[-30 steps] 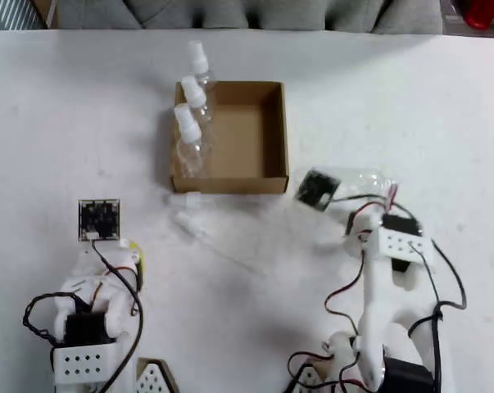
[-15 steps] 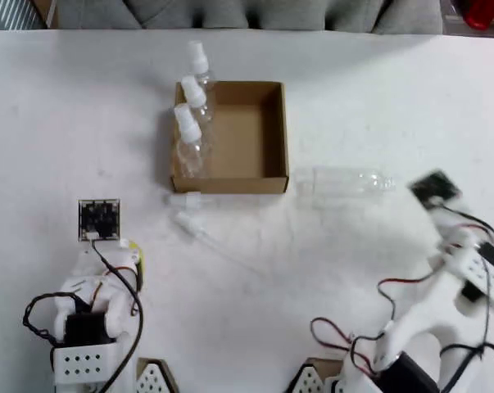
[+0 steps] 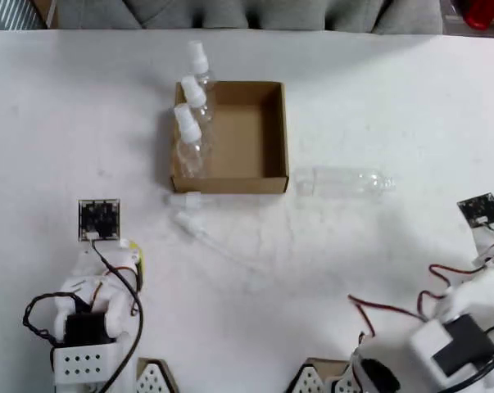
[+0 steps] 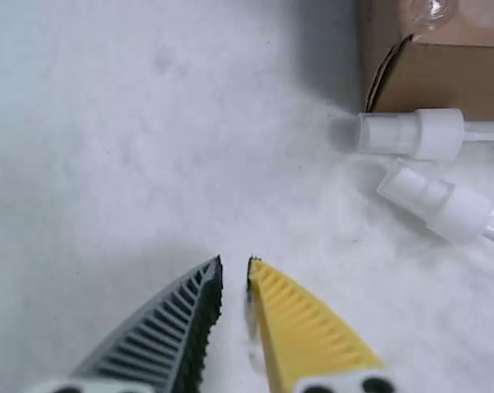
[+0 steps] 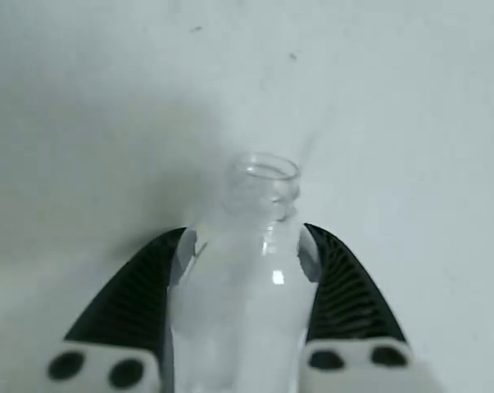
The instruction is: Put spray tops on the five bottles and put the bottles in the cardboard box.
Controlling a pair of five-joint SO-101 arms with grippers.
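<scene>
The right arm (image 3: 455, 344) has swung away from the cardboard box (image 3: 230, 185) toward the table's (image 3: 83, 98) near right corner. Its right gripper (image 5: 245, 233) is clamped on an uncapped bottle (image 5: 263, 278), though from above we can barely make that out. 1 bare bottle (image 3: 345, 182) lies just beside the box, unmoved. The left gripper (image 4: 234, 268), jaws nearly together on nothing, sits near 2 loose spray tops (image 4: 410, 133), so capping remains.

An open brown cardboard box (image 3: 247, 131). Three clear capped bottles (image 3: 199, 61) (image 3: 193, 92) (image 3: 187, 135) with white sprayers line its nine o'clock wall, reaching toward eleven. A topless bottle (image 3: 345, 182) lies on its side at the box's four o'clock. Two loose spray tops (image 3: 183, 199) (image 3: 189, 223) lie at seven. A second topless bottle (image 5: 259, 270) sits clamped in the right gripper (image 5: 245, 232).
</scene>
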